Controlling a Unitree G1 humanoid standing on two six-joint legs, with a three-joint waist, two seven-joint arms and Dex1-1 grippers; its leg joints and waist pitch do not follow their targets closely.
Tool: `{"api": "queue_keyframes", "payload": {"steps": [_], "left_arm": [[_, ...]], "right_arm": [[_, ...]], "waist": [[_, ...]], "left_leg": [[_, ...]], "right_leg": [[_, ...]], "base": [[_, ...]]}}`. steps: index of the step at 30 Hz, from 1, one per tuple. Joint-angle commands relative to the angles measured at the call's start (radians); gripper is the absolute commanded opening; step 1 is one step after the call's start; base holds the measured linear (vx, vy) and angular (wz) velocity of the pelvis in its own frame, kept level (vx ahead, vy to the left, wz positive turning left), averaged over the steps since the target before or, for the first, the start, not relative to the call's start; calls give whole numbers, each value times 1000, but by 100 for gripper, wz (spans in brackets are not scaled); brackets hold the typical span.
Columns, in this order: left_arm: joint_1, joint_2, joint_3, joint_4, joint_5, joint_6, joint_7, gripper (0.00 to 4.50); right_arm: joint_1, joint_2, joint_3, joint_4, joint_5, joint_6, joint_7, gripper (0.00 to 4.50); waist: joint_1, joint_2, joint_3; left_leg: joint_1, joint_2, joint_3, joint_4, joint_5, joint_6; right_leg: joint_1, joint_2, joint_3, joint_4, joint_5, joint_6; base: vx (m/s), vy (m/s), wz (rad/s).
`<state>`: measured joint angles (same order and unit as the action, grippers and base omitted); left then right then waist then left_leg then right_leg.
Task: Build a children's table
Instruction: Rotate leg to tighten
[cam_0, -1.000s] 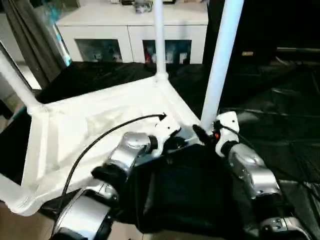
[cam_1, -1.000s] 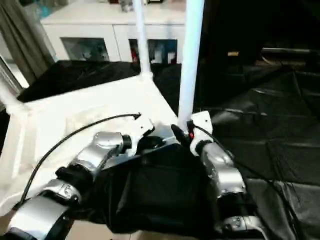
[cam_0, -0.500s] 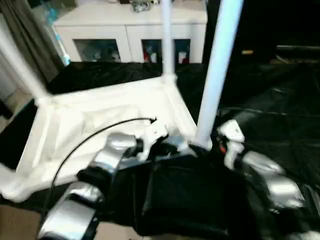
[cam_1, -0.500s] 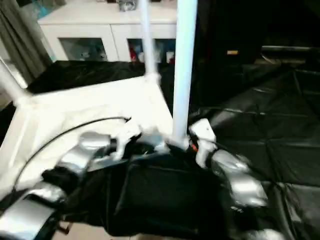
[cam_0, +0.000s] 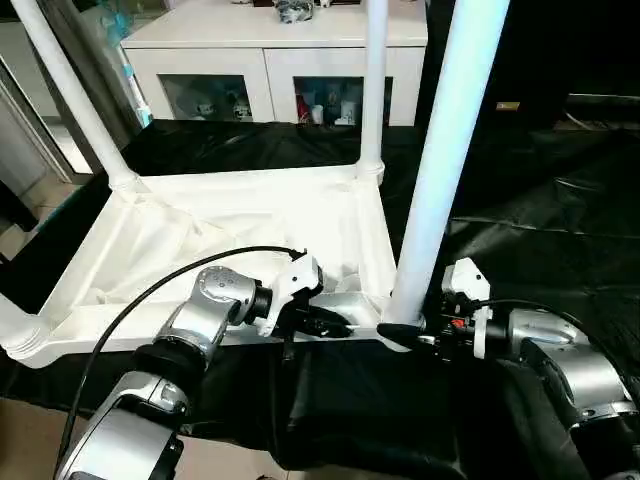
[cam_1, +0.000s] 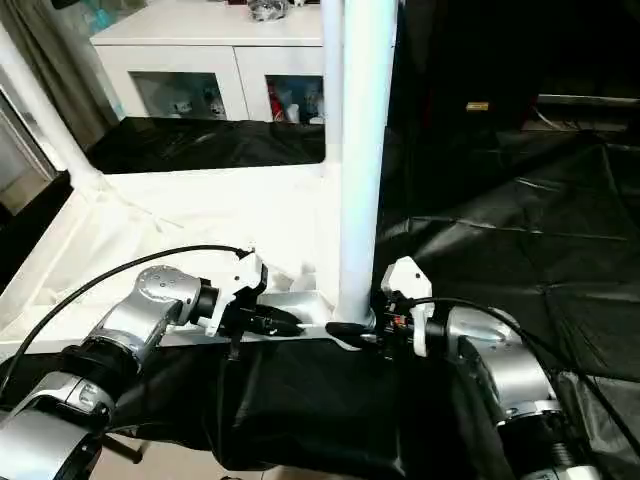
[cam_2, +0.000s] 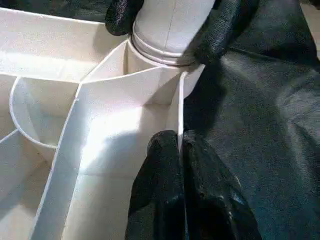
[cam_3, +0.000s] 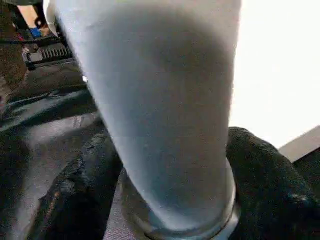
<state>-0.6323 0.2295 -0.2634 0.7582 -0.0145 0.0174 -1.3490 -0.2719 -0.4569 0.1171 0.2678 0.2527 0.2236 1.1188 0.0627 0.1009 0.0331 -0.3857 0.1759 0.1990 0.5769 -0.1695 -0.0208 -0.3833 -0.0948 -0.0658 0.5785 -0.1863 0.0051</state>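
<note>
Table (cam_0: 250, 225) upside down on my black-draped surface (cam_0: 540, 230), legs up | my left tool (cam_2: 181, 165) pinched shut on its near rim | my right tool (cam_0: 398, 336) clasps the base of the near leg (cam_0: 440, 160) at its corner socket.

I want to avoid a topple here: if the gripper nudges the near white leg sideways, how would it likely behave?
Near leg looks like a stiff, light plastic tube, seated upright in the tabletop's corner socket. Tall above its base, it might lever or wobble. The right gripper brackets its base, which probably steadies it.
</note>
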Motion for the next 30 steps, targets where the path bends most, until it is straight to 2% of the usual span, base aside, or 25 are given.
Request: {"api": "queue_keyframes", "payload": {"steps": [1, 5, 6, 8, 9, 10, 13, 14, 15, 16, 18, 19, 21, 22, 23, 24, 25, 26, 29, 30], "left_arm": [[-1, -15, 4, -41, -53, -4, -22, 0], [2, -18, 10, -50, -53, 2, -10, 0], [-9, -30, 20, -28, -35, -13, 49, 0], [-19, -39, 27, -10, -21, -24, 93, 0], [-34, -52, 35, 17, -3, -33, 158, 0], [-47, -62, 41, 39, 10, -34, 209, 0], [-92, -112, 65, 105, 38, -31, 387, 0], [-103, -127, 69, 118, 44, -28, 428, 0], [-112, -139, 70, 128, 50, -28, 464, 0], [-130, -170, 76, 148, 54, -15, 531, 0], [-138, -186, 77, 157, 56, -11, 562, 0], [-146, -206, 79, 164, 55, -2, 586, 0], [-153, -222, 80, 174, 55, -2, 602, 0], [-159, -238, 76, 184, 55, -8, 603, 0], [-160, -242, 75, 188, 56, -12, 599, 0], [-160, -242, 75, 188, 56, -12, 599, 0], [-156, -237, 65, 188, 60, -25, 566, 0], [-154, -233, 61, 188, 62, -30, 554, 0], [-136, -203, 40, 172, 58, -47, 464, 0], [-132, -198, 37, 168, 56, -48, 445, 0]], "right_arm": [[11, 4, 30, -16, 10, 15, 26, 276], [20, 8, 36, -18, 16, 22, 32, 262], [18, 31, 26, -8, 17, 29, -11, 258], [14, 52, 14, -1, 17, 37, -47, 256], [5, 84, -4, 20, 7, 32, -112, 256], [-4, 109, -16, 42, -11, 22, -173, 256], [-28, 191, -40, 123, -72, 5, -384, 256], [-32, 213, -44, 141, -82, 7, -434, 255], [-36, 232, -45, 156, -91, 2, -471, 255], [-50, 273, -49, 187, -114, -6, -559, 255], [-62, 296, -55, 206, -124, -7, -611, 255], [-83, 319, -56, 234, -143, -3, -674, 255], [-105, 343, -52, 261, -163, 1, -719, 255], [-121, 359, -47, 276, -175, -7, -726, 255], [-123, 364, -46, 278, -176, -14, -715, 255], [-123, 364, -46, 278, -176, -14, -715, 290], [-125, 360, -44, 259, -154, -31, -653, 290], [-125, 355, -42, 252, -148, -35, -631, 311], [-115, 309, -30, 218, -129, -52, -550, 336], [-113, 298, -25, 212, -127, -55, -532, 345]], "waist": [[1, -25, -56], [1, -25, -55], [1, -29, -55], [0, -28, -54], [-2, -31, -53], [-7, -28, -52], [-18, -31, -51], [-18, -31, -51], [-25, -29, -50], [-30, -32, -50], [-34, -32, -51], [-35, -26, -50], [-36, -26, -51], [-38, -21, -51], [-39, -24, -52], [-39, -26, -52], [-35, -26, -53], [-34, -26, -54], [-30, -25, -57], [-28, -16, -58]], "left_leg": [[20, 58, -24, -63, -234, 89], [19, 59, -25, -64, -236, 86], [20, 58, -24, -63, -238, 86], [21, 57, -24, -64, -244, 81], [20, 57, -25, -65, -249, 75], [22, 55, -26, -66, -264, 58], [24, 53, -31, -70, -294, 28], [24, 53, -31, -70, -294, 28], [24, 50, -31, -72, -312, 19], [23, 50, -32, -72, -314, 19], [23, 48, -31, -71, -316, 23], [24, 48, -30, -71, -314, 23], [22, 47, -31, -70, -311, 28], [22, 46, -31, -71, -315, 29], [22, 45, -31, -70, -315, 30], [21, 45, -30, -70, -318, 34], [19, 45, -30, -68, -301, 51], [18, 46, -29, -67, -294, 55], [17, 48, -29, -65, -265, 73], [16, 48, -29, -63, -250, 80]], "right_leg": [[34, -60, 35, -65, -217, -244], [35, -60, 35, -64, -216, -243], [34, -60, 35, -64, -222, -241], [32, -60, 36, -68, -242, -235], [32, -61, 35, -69, -261, -229], [27, -61, 36, -71, -286, -222], [27, -62, 36, -75, -322, -208], [27, -62, 36, -75, -322, -208], [26, -61, 36, -78, -329, -203], [27, -61, 36, -79, -327, -200], [27, -61, 37, -79, -325, -197], [24, -59, 37, -81, -322, -196], [27, -60, 36, -80, -313, -197], [26, -59, 35, -81, -308, -197], [28, -59, 35, -81, -304, -197], [28, -59, 35, -82, -303, -197], [31, -62, 37, -81, -298, -194], [32, -62, 37, -81, -294, -192], [34, -61, 35, -77, -253, -200], [36, -61, 34, -72, -223, -208]], "base": [[0, 0, 0], [0, 0, 0], [0, 0, 0], [0, 0, 0], [0, 0, 0], [0, 0, 0], [0, 0, 0], [0, 0, 0], [0, 0, 0], [0, 0, 0], [0, 0, 0], [0, 0, 0], [0, 0, 0], [0, 0, 0], [0, 0, 0], [0, 0, 0], [0, 0, 0], [0, 0, 0], [0, 0, 0], [0, 0, 0]]}}
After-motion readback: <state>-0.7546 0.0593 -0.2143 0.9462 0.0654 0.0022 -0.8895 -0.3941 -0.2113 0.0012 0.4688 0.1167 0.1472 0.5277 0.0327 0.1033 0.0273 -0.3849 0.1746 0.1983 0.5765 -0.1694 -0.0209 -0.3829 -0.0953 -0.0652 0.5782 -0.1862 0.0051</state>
